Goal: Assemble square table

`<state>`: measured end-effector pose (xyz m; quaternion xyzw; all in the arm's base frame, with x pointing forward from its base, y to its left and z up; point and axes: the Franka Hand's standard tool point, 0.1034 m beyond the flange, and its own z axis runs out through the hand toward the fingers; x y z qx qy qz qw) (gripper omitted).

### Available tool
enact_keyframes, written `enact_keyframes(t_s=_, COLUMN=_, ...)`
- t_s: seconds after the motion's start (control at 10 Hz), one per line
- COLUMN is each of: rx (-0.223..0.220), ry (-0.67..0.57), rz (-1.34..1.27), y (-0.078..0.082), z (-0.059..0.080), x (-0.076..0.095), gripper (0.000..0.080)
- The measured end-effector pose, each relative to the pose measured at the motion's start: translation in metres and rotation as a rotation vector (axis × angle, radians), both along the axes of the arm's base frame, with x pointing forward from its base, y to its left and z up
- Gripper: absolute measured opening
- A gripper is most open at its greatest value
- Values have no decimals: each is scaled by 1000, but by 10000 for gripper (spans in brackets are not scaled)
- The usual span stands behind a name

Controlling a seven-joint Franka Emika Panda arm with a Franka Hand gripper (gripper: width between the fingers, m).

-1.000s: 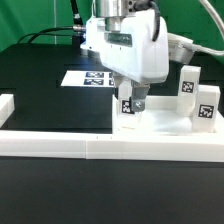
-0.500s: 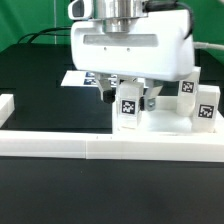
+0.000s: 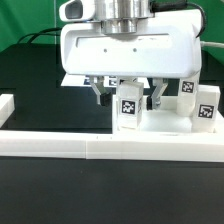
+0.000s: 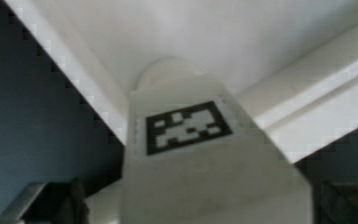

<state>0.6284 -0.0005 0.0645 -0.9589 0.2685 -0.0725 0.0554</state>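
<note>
The jaws (image 3: 128, 97) were spread wide, one finger (image 3: 98, 93) on each side of an upright leg (image 3: 129, 108), with clear gaps between the fingers and the leg, so nothing was pinched. The leg stood on the slab (image 3: 160, 126), its tag facing the exterior camera. Two more legs (image 3: 187, 92) (image 3: 207, 106) stood near the exterior view's right, the nearer-in one partly hidden by the robot's white hand (image 3: 128, 50). The marker board (image 3: 75, 80) on the black worktop (image 3: 40, 95) was partly covered by that hand. A border bar (image 3: 110, 148) ran across the front. In the wrist view the leg (image 4: 202, 150) filled the lower middle of the frame, blurred, with finger tips (image 4: 51, 198) barely visible at the edges.
</note>
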Motion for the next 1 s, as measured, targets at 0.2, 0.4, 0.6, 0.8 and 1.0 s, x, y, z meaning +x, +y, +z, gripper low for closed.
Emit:
enact_keyframes(t_s=0.2, rx=109, ry=159, rz=-24, y=-7, z=2, x=-10, gripper=649)
enact_keyframes(t_s=0.4, rx=106, ry=174, rz=-14, y=-2, z=4, x=-1, gripper=649)
enact_keyframes(t_s=0.6, rx=111, ry=183, rz=-80, y=-3, z=3, x=-3, gripper=517)
enact_keyframes(t_s=0.8, rx=120, ry=197, rz=-197, y=-3, z=3, x=-3, gripper=290)
enact_keyframes(t_s=1.0, rx=132, ry=214, rz=-352, y=-4, z=3, x=-3, gripper=290)
